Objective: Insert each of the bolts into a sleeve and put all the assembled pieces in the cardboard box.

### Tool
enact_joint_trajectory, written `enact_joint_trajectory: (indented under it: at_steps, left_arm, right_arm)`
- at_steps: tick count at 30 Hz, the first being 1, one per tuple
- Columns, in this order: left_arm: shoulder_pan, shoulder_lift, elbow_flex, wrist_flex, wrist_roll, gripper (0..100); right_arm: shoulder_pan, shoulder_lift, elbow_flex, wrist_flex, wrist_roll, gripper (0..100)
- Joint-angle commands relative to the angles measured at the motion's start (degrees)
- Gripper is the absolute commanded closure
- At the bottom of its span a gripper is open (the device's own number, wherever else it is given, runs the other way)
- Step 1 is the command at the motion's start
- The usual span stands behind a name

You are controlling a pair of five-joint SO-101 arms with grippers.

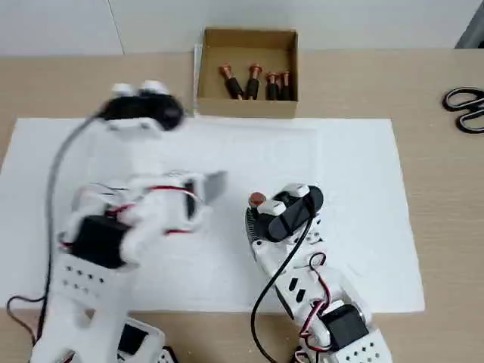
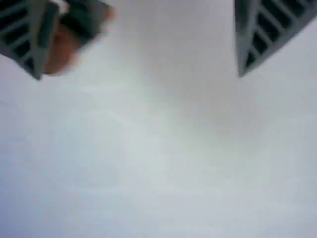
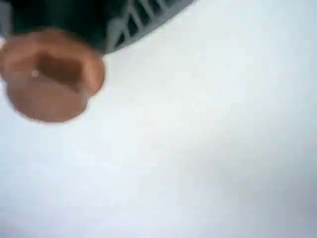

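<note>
Copper-headed assembled pieces (image 1: 253,82), four of them, are seen lying side by side inside the cardboard box (image 1: 246,108), so most of the task is judged done. One more bolt (image 3: 49,79) is clamped in the right gripper (image 1: 258,203), which is held over the white sheet (image 1: 363,197), well apart from the box on its near side. Whether a sleeve is fitted on this bolt cannot be told for certain, though a dark body is seen behind its head. If it is fitted, the carry to the box is judged to be what is left.

The left gripper (image 2: 138,74) is spread wide with nothing between its fingers. It is held near the right one, likewise well apart from the box.

The box's contents are given by the high view, as are the scissors (image 1: 465,108) far off to the box's side. The hollow in the bolt's head is made plain by the right wrist view. The wide gap between the left fingers is settled by the left wrist view, where the held bolt is also caught, blurred, beside one finger.
</note>
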Motion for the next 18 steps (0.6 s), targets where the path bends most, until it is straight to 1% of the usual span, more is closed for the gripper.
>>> enact_joint_trajectory:
  at_steps: [1, 2, 4, 5, 6, 9, 11, 14, 18]
  left_arm:
    - [-12.4, -0.4, -2.7, 3.0, -1.6, 76]
    - [-15.1, -0.4, -2.6, 3.3, -4.6, 76]
    - [-19.4, -0.4, -2.6, 4.0, -12.7, 76]
    - [-20.5, -0.4, -2.6, 4.1, -15.6, 76]
    - [-20.8, -0.4, -2.6, 4.5, -16.9, 76]
    - [-20.7, -0.4, -2.6, 6.0, -16.8, 76]
    - [-20.6, -0.4, -2.6, 5.8, -16.8, 76]
    - [-20.6, -0.4, -2.6, 5.7, -16.8, 76]
    - [-20.6, -0.4, -2.6, 5.7, -16.8, 76]
  right_arm:
    - [0.1, -1.0, 0.6, -4.9, 0.6, 99.5]
    - [0.2, -1.0, 1.1, -6.1, 0.6, 99.5]
    - [0.7, -0.6, 0.7, -7.0, 0.7, 99.5]
    - [1.5, -0.5, -0.3, -6.3, 0.8, 99.5]
    - [2.3, -0.3, -1.7, -4.8, 1.1, 99.5]
    - [5.1, 2.9, -8.4, 1.5, 4.1, 99.5]
    - [7.3, 7.4, -14.2, 4.4, 4.4, 99.5]
    - [10.5, 16.9, -23.6, 4.4, 5.9, 99.5]
    - [11.6, 33.5, -39.2, 3.6, 6.9, 99.5]
